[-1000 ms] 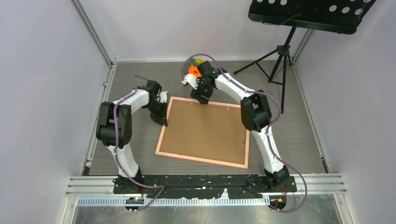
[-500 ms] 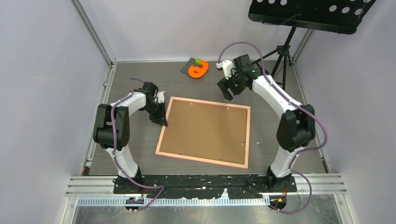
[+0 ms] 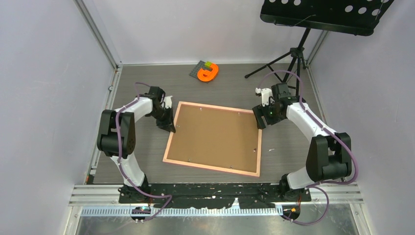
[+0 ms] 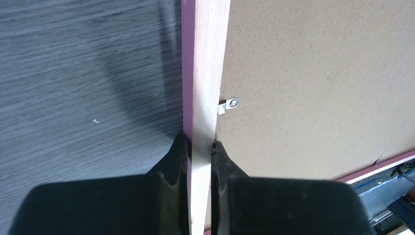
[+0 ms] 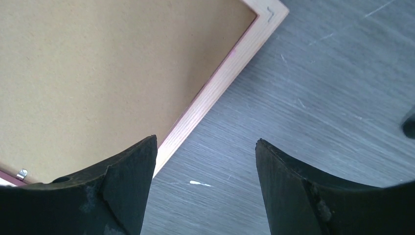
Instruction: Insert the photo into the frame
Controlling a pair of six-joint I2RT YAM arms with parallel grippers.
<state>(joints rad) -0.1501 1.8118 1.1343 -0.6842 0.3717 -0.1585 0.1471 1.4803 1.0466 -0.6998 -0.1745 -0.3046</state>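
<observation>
Frame [image 3: 214,167] lies face down on the tabletop [image 3: 230,88], brown backing board [image 3: 215,134] uppermost. A small metal clip [image 4: 228,105] sits by the left rail. Left tool [image 4: 198,147] is clamped across that rail about midway along, one finger on each side. Right tool [image 5: 205,144] is spread wide, holding nothing, hovering just beside the frame's far right corner.

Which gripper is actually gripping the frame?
The left gripper, pinching the frame by its left rail; the right gripper hangs open beside the far-right corner.
</observation>
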